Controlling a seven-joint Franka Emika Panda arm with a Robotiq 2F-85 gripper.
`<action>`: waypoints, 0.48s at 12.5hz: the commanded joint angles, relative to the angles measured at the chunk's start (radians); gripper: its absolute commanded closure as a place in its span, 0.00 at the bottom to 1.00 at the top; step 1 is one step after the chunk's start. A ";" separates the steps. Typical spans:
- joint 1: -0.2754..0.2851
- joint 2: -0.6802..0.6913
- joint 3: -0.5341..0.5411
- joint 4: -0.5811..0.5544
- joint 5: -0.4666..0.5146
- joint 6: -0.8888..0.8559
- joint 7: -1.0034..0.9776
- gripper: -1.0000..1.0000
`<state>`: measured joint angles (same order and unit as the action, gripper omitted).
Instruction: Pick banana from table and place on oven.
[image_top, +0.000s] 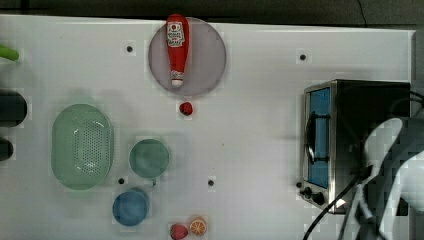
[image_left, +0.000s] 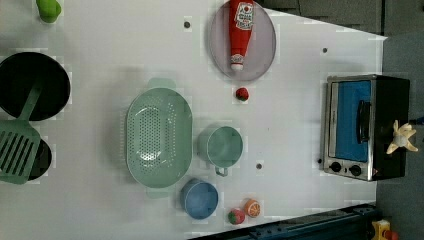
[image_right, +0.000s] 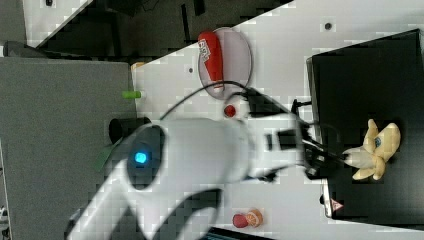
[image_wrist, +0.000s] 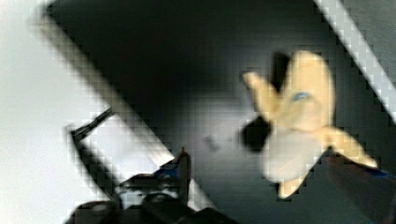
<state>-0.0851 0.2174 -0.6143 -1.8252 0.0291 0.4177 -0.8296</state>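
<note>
The banana (image_right: 372, 150), a peeled yellow toy with its skin splayed out, lies on the black top of the oven (image_right: 360, 75). In the left view the banana (image_left: 401, 139) sits at the oven's (image_left: 387, 100) right edge. My gripper (image_right: 327, 156) reaches in beside the banana's pale tip. In the wrist view the gripper (image_wrist: 271, 163) stands open, its fingers wide apart, short of the banana (image_wrist: 299, 121), which rests on the oven top (image_wrist: 187, 70). The white arm covers part of the oven (image_top: 370, 100) in the top view, at the right end of the table (image_top: 250, 125).
A ketchup bottle (image_top: 177, 47) lies on a grey plate (image_top: 205, 60) at the top view's upper middle. A green colander (image_top: 82, 146), a green cup (image_top: 149, 158), a blue cup (image_top: 130, 207), a strawberry (image_top: 186, 108) and fruit pieces (image_top: 197, 226) occupy the top view's left half. Cables (image_top: 330, 210) hang by the oven.
</note>
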 joint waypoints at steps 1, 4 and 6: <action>0.107 -0.147 0.065 0.073 -0.005 -0.136 0.114 0.00; 0.156 -0.252 0.201 0.076 -0.011 -0.234 0.359 0.00; 0.165 -0.312 0.305 0.076 -0.046 -0.337 0.566 0.00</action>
<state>0.0445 -0.0726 -0.3152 -1.7529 -0.0163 0.0963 -0.4819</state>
